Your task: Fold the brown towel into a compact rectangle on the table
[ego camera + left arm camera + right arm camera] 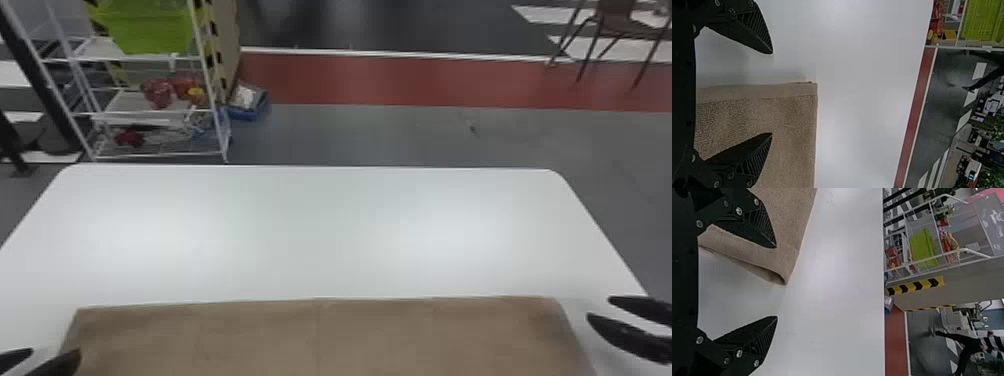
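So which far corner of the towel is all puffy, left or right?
The far right corner, by the right gripper: its side edge bulges into a rounded fold with a dark gap. The far left corner looks flatter.

You can read no words, brands or numbers here. White marks (996,217) on the grey panel (988,237) are too small to make out.

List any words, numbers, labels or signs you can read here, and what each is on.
No text is readable.
Pale marks on the grey panel beyond the table, in the right wrist view: possibly print, too small to read.
Brown towel and white table: no lettering to make out.
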`<state>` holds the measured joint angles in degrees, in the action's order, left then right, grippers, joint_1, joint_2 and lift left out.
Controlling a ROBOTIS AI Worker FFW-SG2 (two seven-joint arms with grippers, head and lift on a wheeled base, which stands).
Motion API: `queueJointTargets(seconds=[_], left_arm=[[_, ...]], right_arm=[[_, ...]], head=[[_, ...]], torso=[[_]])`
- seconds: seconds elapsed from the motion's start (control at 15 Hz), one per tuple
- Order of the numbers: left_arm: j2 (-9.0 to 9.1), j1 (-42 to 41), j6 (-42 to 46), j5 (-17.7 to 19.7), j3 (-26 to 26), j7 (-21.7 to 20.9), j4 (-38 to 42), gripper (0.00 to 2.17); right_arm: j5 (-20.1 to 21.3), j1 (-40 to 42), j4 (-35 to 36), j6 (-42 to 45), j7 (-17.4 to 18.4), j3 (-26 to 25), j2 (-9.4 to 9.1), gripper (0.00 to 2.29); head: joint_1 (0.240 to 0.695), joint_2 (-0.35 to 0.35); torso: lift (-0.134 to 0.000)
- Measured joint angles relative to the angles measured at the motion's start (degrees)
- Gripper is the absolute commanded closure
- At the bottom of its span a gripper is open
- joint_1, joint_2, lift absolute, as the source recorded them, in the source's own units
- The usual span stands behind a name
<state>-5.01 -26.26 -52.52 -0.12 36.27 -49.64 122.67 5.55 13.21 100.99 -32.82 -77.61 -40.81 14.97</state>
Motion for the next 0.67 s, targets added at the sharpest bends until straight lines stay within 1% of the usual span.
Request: queueJointTargets(seconds=[0.67], left_arm=[[0.0,-0.02,-0.16,-0.86,0.12,-0.31,0.18,0.21]], right_arm=[[-0.62,0.41,-0.83,1.64,-0.09,-0.13,-0.18,0.28]], head=[[0.695,-0.049]], torso=[[-0.122]])
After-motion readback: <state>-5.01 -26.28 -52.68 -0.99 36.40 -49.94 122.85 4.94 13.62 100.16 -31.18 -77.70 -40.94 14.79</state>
